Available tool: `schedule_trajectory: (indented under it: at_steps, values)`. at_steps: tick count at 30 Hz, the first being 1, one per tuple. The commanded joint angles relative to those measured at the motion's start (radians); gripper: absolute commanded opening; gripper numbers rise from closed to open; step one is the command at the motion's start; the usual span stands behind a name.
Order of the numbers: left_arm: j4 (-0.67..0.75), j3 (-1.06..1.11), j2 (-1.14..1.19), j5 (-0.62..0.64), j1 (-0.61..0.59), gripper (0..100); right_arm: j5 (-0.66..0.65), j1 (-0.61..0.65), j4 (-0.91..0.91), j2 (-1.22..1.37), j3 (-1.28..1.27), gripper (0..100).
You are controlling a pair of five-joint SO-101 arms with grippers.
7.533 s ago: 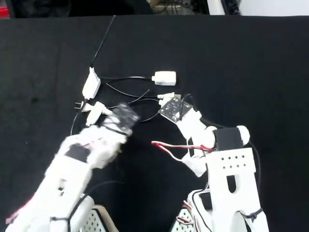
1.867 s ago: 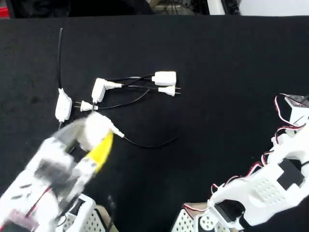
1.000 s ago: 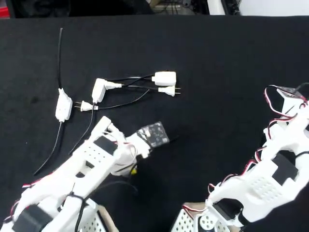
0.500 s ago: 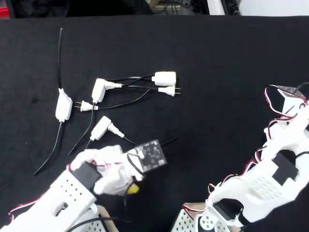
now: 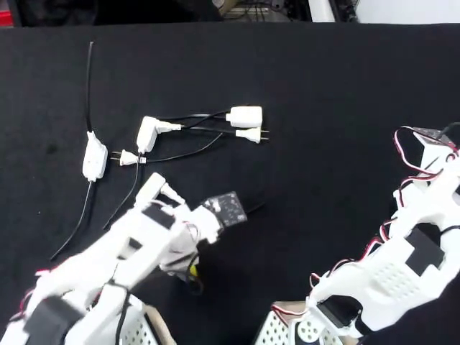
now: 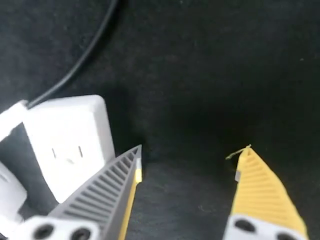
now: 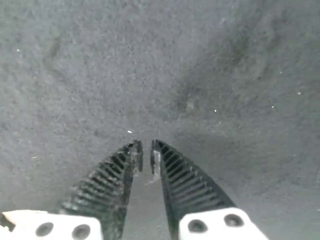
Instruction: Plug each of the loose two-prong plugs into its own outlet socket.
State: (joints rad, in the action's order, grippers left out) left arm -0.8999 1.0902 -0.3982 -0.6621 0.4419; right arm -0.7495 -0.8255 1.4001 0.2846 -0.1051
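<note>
My left gripper [image 6: 190,152] is open just above the black cloth, with nothing between its fingers. A white outlet socket [image 6: 67,145] with two slots lies right beside its grey finger [image 6: 107,185], a black cord leading off it. In the high view that socket [image 5: 151,188] pokes out from under the left arm [image 5: 144,241]. Further back lie a white outlet block [image 5: 244,116], a two-prong plug [image 5: 248,134], an angled white piece [image 5: 147,134], another plug [image 5: 126,157] and an inline socket [image 5: 93,156]. My right gripper [image 7: 145,149] is shut over bare cloth, holding nothing.
Black cords [image 5: 183,144] loop between the white pieces at the back left. The right arm [image 5: 417,244] stands at the table's right edge, far from the plugs. Black cloth [image 5: 330,108] covers the whole table.
The left arm swung forward over the near socket, drew back, and has come forward over it again. The right arm has moved from the plugs out to the right edge.
</note>
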Motion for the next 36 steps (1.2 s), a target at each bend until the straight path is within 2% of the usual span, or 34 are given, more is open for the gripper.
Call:
schedule_trajectory:
  at_steps: [1, 7, 9, 11, 15, 18, 25, 30, 36]
  values:
    - [-0.002, -0.111, 0.083, -0.075, -0.101, 29, 0.009, 0.011, -0.009, -0.002, 0.044, 4.0]
    - [-0.003, -0.222, 0.110, -0.144, -0.220, 29, 0.011, 0.011, -0.041, -0.002, 0.044, 4.0]
    - [0.044, -0.257, 0.123, -0.181, -0.269, 27, 0.011, 0.011, -0.052, -0.002, 0.044, 4.0]
    - [0.060, -0.308, 0.160, -0.183, -0.305, 19, 0.011, 0.012, -0.052, -0.002, 0.044, 4.0]
    - [-0.100, -0.430, 0.252, -0.152, -0.305, 2, 0.008, 0.012, -0.052, -0.001, 0.044, 4.0]
    - [-0.106, -0.479, 0.315, -0.155, -0.311, 6, 0.008, 0.012, -0.052, -0.001, 0.044, 4.0]
    - [-0.140, -0.565, 0.390, -0.152, -0.306, 3, 0.008, 0.005, -0.052, -0.001, 0.044, 4.0]
    - [-0.298, -0.590, 0.262, -0.150, -0.275, 3, 0.006, 0.003, -0.052, -0.001, 0.044, 4.0]
    - [-0.339, -0.432, -0.084, -0.091, -0.220, 3, 0.006, 0.003, -0.052, -0.001, 0.044, 4.0]
